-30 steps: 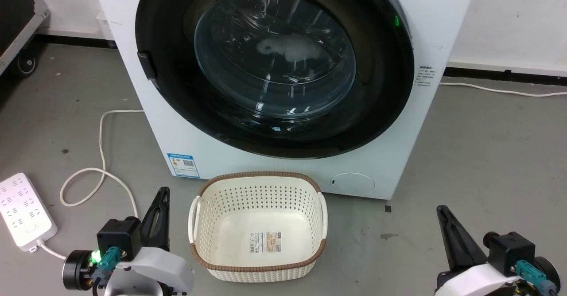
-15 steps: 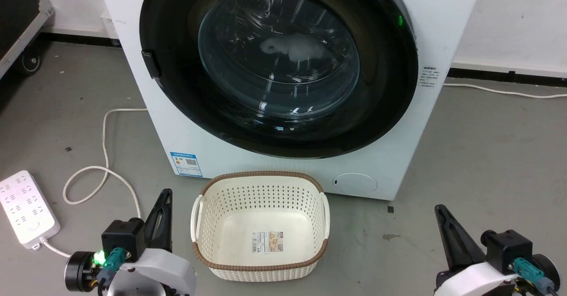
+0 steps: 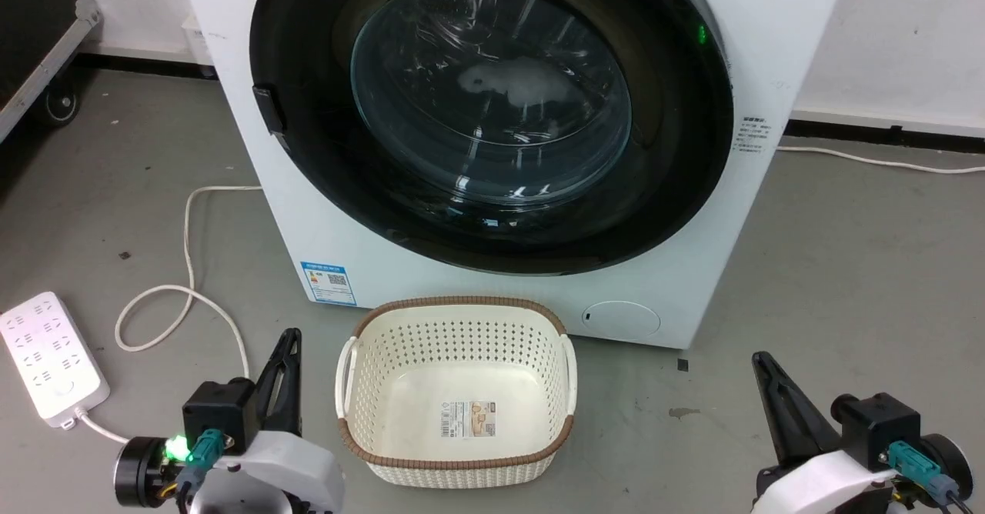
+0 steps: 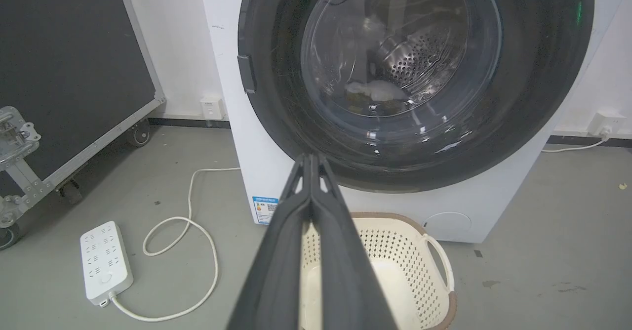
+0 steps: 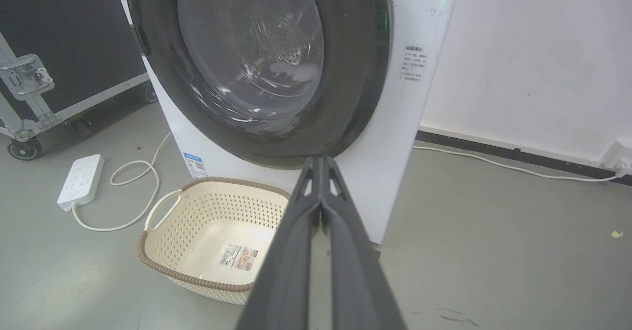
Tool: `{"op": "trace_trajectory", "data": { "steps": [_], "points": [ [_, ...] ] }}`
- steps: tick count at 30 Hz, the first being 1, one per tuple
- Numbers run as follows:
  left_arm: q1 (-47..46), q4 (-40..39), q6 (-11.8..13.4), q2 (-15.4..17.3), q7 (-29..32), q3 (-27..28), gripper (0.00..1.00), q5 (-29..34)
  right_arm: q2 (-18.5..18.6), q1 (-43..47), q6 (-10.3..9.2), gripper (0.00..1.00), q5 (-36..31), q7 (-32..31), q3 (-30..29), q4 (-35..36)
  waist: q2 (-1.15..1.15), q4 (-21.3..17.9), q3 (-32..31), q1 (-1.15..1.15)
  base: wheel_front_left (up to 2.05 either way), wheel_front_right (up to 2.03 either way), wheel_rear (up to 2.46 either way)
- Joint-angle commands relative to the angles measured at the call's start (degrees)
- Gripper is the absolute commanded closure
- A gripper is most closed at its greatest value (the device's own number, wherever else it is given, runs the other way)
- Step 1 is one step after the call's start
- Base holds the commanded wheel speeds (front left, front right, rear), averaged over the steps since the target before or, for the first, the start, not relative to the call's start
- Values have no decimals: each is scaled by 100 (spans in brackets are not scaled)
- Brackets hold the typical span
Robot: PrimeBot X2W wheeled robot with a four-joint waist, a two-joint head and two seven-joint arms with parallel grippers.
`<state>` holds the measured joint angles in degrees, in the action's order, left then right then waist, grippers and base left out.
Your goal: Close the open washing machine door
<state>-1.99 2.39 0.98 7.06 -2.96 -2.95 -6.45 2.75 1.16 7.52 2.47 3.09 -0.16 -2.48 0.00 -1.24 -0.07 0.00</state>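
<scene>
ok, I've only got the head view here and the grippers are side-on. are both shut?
Observer: Yes. In the wrist views, the left gripper and the right gripper each have their fingers pressed together with nothing between them.
Operator: and inside the washer? I just get a pale shape behind the glare on the glass.
Observer: Through the washing machine door, the left wrist view shows the perforated steel drum with a pale bundle lying low in it.
</scene>
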Motion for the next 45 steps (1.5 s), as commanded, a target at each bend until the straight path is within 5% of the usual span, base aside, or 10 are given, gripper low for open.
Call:
{"op": "trace_trajectory", "data": {
  "steps": [1, 45],
  "points": [
    [95, -40, -26, -53, 35, 36, 100, 85, 9, -71, -2, 100, -43, -30, 3, 62, 0, 6, 0, 0, 0, 0, 0],
    [199, -239, -98, -418, 296, 295, 100, 645, 12, -116, -3, 100, -247, -309, 16, 248, 0, 124, 7, 0, 0, 0, 0]
  ]
}}
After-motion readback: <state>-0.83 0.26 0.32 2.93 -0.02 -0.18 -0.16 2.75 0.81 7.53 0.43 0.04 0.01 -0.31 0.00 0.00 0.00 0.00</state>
